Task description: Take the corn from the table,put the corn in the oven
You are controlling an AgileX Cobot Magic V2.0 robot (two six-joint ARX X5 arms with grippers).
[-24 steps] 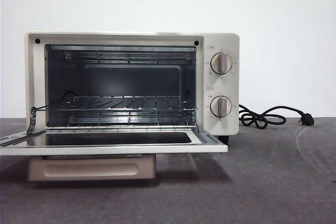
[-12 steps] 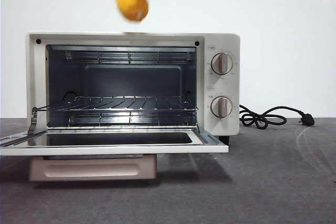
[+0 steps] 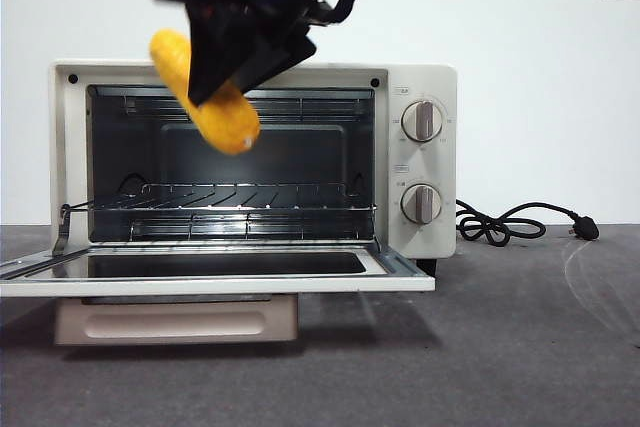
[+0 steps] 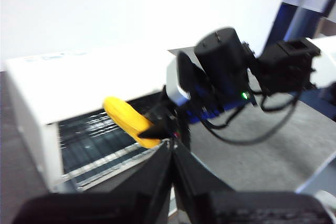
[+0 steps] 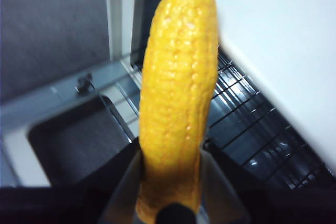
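Observation:
The corn (image 3: 228, 122) is a bumpy yellow cob, held tilted in the air in front of the upper part of the oven's (image 3: 420, 77) open mouth. My right gripper (image 3: 215, 72) comes down from above and is shut on it. In the right wrist view the corn (image 5: 178, 87) fills the middle between that gripper's (image 5: 170, 179) jaws, over the wire rack (image 5: 247, 124). The left wrist view shows the corn (image 4: 128, 121) and the right gripper (image 4: 160, 127) by the oven (image 4: 79, 77). My left gripper (image 4: 171, 148) is shut on nothing, back from the oven.
The oven door (image 3: 220, 282) lies folded down flat over the dark grey table (image 3: 500, 347). A wire rack (image 3: 230, 202) sits low inside the cavity. A black cord and plug (image 3: 510, 222) lie to the right of the oven. Two knobs (image 3: 421, 120) are on its right panel.
The right gripper has come down from the top edge with the corn, from above the oven's roof to in front of the upper opening. The oven has not moved.

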